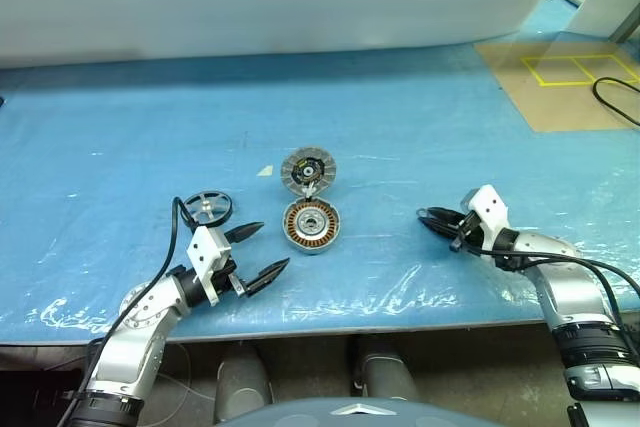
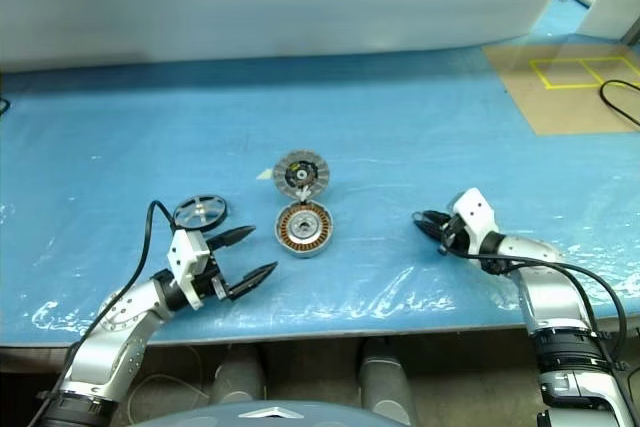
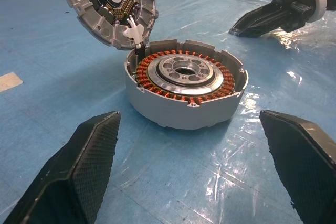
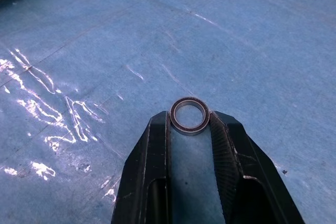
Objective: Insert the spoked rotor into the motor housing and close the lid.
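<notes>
Left eye view: rotor (image 1: 207,208) at 11 o'clock of the left gripper (image 1: 258,252), whose fingers are spread wide, empty. Housing (image 1: 311,224) at its 2 o'clock, lid (image 1: 307,169) tilted up at the housing's 12 o'clock. Right gripper (image 4: 189,119) pinches a small ring (image 4: 189,115), housing at its 9 o'clock, well apart.

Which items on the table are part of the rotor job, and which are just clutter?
Job:
- spoked rotor
- motor housing, open
- lid, tilted up behind the housing
- small metal ring, between the right gripper fingertips

Other:
- brown board with yellow tape squares
- black cable
</notes>
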Tool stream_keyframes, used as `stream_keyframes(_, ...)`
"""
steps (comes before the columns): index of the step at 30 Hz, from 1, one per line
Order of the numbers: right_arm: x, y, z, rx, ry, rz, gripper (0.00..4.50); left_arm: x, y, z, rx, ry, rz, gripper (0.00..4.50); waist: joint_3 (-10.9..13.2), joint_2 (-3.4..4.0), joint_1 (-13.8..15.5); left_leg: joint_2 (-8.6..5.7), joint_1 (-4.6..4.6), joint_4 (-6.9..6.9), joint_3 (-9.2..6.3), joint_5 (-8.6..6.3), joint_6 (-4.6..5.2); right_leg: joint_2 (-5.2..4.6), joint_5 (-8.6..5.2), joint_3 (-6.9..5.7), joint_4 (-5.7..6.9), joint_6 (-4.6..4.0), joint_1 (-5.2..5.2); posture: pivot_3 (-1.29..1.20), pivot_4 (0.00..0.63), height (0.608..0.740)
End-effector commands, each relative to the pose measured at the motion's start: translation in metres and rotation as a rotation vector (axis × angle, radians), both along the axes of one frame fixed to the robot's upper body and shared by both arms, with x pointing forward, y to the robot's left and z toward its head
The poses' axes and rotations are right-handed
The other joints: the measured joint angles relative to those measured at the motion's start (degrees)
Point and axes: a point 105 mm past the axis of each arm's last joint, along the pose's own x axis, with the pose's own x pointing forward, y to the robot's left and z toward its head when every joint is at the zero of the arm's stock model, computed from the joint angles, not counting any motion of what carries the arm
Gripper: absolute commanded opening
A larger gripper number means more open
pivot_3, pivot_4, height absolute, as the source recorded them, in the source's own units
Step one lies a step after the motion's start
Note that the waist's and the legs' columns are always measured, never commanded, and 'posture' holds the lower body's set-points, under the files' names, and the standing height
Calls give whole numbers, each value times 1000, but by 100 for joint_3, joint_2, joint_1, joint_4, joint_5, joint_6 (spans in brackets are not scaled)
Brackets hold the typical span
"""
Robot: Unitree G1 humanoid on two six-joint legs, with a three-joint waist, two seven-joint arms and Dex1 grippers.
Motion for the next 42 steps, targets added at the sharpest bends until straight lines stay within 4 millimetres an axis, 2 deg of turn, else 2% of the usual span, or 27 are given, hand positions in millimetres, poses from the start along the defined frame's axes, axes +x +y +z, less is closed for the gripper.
stream_keyframes(1,6,4,10,5,-39,7,652,-1,-1,9,-2,-40,-12,4500,0,0,-3,0,0,0,0,0,0,0,0,0,0,0,0,0,150,740)
stream_keyframes(4,14,15,25,36,-85,31,652,-1,1,9,-1,-41,-8,4500,0,1,-17,0,0,0,1,0,0,0,0,1,0,0,-1,0,150,740)
stream_keyframes(9,25,55,68,119,-166,162,652,-1,3,9,4,-42,-2,4500,0,6,-27,1,1,-1,2,0,0,1,1,2,7,0,-5,0,150,740)
stream_keyframes(13,22,76,80,137,-158,255,652,0,4,9,4,-42,0,4500,0,6,27,1,1,-1,1,1,0,1,0,0,4,0,-4,0,150,740)
stream_keyframes(20,-3,106,76,121,-46,470,652,-1,2,10,-1,-42,6,4500,0,6,34,2,-1,-3,3,2,-2,0,1,-2,-1,0,-4,0,150,740)
stream_keyframes(25,-11,125,76,115,-33,570,652,-1,0,11,-3,-42,9,4500,0,6,17,2,1,-1,3,1,-1,0,1,-1,2,0,-3,0,150,740)
stream_keyframes(30,-13,144,72,83,-57,646,652,0,1,11,-3,-43,12,4500,0,6,-6,3,1,-1,2,4,-7,1,1,-1,2,0,-4,0,150,740)
stream_keyframes(42,-6,174,54,-37,-81,745,652,-2,3,9,-2,-46,24,4500,0,6,-5,2,0,1,3,5,-8,0,1,-2,6,0,-5,0,150,740)
